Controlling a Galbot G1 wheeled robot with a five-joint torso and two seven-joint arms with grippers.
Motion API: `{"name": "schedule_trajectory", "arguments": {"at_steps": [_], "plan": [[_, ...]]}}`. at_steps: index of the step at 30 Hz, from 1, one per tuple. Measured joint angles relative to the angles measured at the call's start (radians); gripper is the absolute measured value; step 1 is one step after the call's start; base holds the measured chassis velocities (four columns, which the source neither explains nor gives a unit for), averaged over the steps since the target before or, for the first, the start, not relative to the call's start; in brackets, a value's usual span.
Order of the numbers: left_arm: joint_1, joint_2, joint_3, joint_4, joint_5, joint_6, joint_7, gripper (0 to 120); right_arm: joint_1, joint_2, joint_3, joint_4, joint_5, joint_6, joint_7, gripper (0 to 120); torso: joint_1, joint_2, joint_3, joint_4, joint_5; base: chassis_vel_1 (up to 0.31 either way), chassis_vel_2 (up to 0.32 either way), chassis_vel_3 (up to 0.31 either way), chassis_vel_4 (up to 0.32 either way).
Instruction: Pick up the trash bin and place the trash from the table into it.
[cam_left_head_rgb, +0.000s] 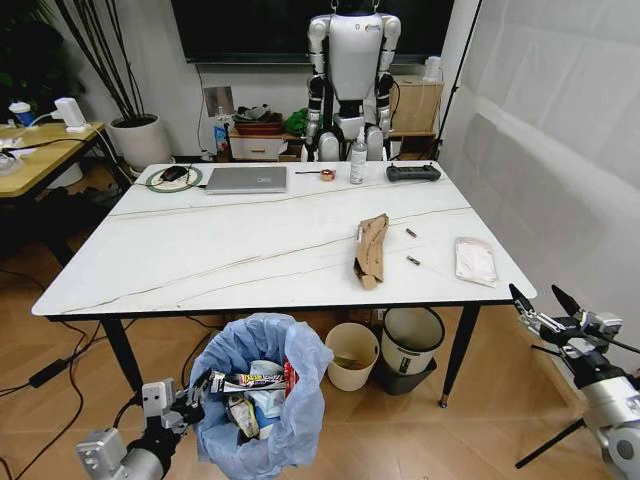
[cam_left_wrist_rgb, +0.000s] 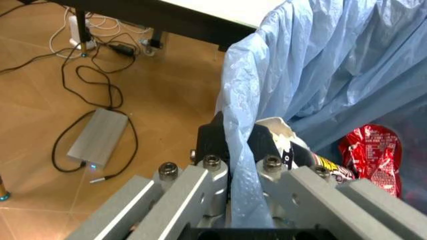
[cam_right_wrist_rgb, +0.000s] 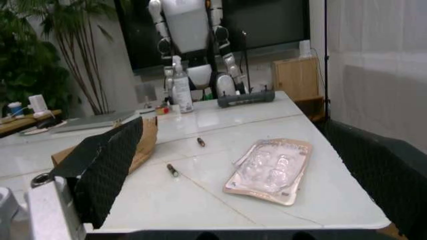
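Note:
The trash bin (cam_left_head_rgb: 262, 395), lined with a puffy light-blue bag, hangs low in front of the table's (cam_left_head_rgb: 200, 250) near edge, with wrappers and a red packet (cam_left_wrist_rgb: 373, 150) inside. My left gripper (cam_left_head_rgb: 190, 400) is shut on its rim, and the bag film is pinched between the black pads (cam_left_wrist_rgb: 212, 135). On the table lie torn brown cardboard (cam_left_head_rgb: 372, 248), a clear plastic blister pack (cam_left_head_rgb: 475, 260) and two small dark cylinders (cam_left_head_rgb: 413, 260). My right gripper (cam_left_head_rgb: 545, 305) hovers open just off the front right corner, and the blister pack (cam_right_wrist_rgb: 270, 170) lies ahead between its fingers (cam_right_wrist_rgb: 107, 165).
A cream bucket (cam_left_head_rgb: 351, 355) and a dark bin with white liner (cam_left_head_rgb: 410, 345) stand under the table. A laptop (cam_left_head_rgb: 247, 179), a bottle (cam_left_head_rgb: 358, 160) and a black controller (cam_left_head_rgb: 413, 172) line the far edge. A power brick (cam_left_wrist_rgb: 99, 137) and cables lie on the floor.

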Motion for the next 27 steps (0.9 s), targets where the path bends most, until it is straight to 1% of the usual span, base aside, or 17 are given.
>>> {"name": "schedule_trajectory", "arguments": {"at_steps": [5,8,10,12,13,14,15,16,18,20,21,22,23,25,27], "plan": [[0.001,-0.001,-0.001,0.0,0.001,0.0,0.0,0,0.008,-0.01,-0.009,-0.012,-0.004,0.011,-0.007,100,0.0,0.0,0.0,0.0,0.0,-0.07,-0.076,0.063,0.076],[0.006,-0.001,-0.005,-0.001,0.001,0.0,0.0,0,0.021,-0.029,-0.026,-0.023,-0.022,0.038,-0.016,100,0.0,0.0,0.0,-0.0001,0.0,-0.068,-0.079,0.06,0.071],[0.011,-0.001,-0.005,-0.003,0.001,0.0,0.0,0,0.035,-0.052,-0.043,-0.024,-0.059,0.052,-0.014,100,0.0,0.0,0.0,-0.0001,0.0002,-0.062,-0.058,0.057,0.03],[0.015,-0.001,-0.007,-0.005,0.0,0.0,0.001,0,0.053,-0.083,-0.067,-0.013,-0.092,0.048,0.016,100,0.0,0.0,0.0,-0.0001,0.0002,-0.066,-0.027,0.022,0.037],[0.018,-0.001,-0.009,-0.007,0.0,0.0,0.001,0,0.067,-0.104,-0.085,-0.008,-0.124,0.048,0.062,100,0.0,0.0,0.0,-0.0001,0.0003,0.0,0.0,0.0,0.0],[0.021,-0.002,-0.012,-0.008,0.0,0.0,0.001,0,0.085,-0.132,-0.113,-0.006,-0.157,0.048,0.103,100,0.0,0.0,0.0,0.0001,-0.0009,0.0,0.0,0.0,0.0],[0.021,-0.002,-0.012,-0.008,0.0,0.0,0.001,0,0.085,-0.132,-0.113,-0.006,-0.157,0.048,0.103,100,0.0,0.0,0.0,0.0001,-0.0009,0.0,0.0,0.0,0.0],[0.024,-0.003,-0.014,-0.009,-0.001,0.0,0.0,0,0.101,-0.153,-0.138,-0.006,-0.177,0.033,0.128,100,0.0,0.0,0.0,0.0,-0.0001,0.0,0.0,0.0,0.0],[0.03,-0.006,-0.019,-0.012,-0.001,-0.001,0.0,0,0.133,-0.189,-0.18,-0.004,-0.195,-0.013,0.159,100,0.0,0.0,0.0,0.0,0.0,0.0,0.0,0.0,0.0],[0.037,-0.012,-0.023,-0.014,0.0,-0.001,0.0,0,0.187,-0.234,-0.257,-0.009,-0.206,-0.084,0.186,100,0.0,0.0,0.0,0.0,-0.0003,0.0,0.0,0.0,0.0],[0.039,-0.014,-0.025,-0.014,0.001,-0.001,0.0,0,0.212,-0.248,-0.289,-0.015,-0.211,-0.104,0.198,100,0.0,0.0,0.0,0.0,-0.0002,0.0,0.0,0.0,0.0],[0.041,-0.015,-0.026,-0.015,0.003,-0.002,0.0,0,0.239,-0.261,-0.318,-0.023,-0.22,-0.119,0.212,100,0.0,0.0,0.0,0.0002,0.0002,0.0,0.0,0.0,0.0],[0.041,-0.015,-0.026,-0.015,0.003,-0.002,0.0,0,0.239,-0.261,-0.318,-0.023,-0.22,-0.119,0.212,100,0.0,0.0,0.0,0.0002,0.0002,0.0,0.0,0.0,0.0],[0.045,-0.019,-0.031,-0.015,0.008,-0.002,-0.001,0,0.316,-0.293,-0.406,-0.047,-0.252,-0.135,0.252,100,0.0,0.0,0.0,0.0002,0.0002,0.0,0.0,0.0,0.0],[0.046,-0.022,-0.035,-0.016,0.009,-0.002,-0.002,0,0.368,-0.313,-0.458,-0.063,-0.264,-0.153,0.274,100,0.0,0.0,0.0,0.0004,0.0001,0.0,0.0,0.0,0.0]]}}
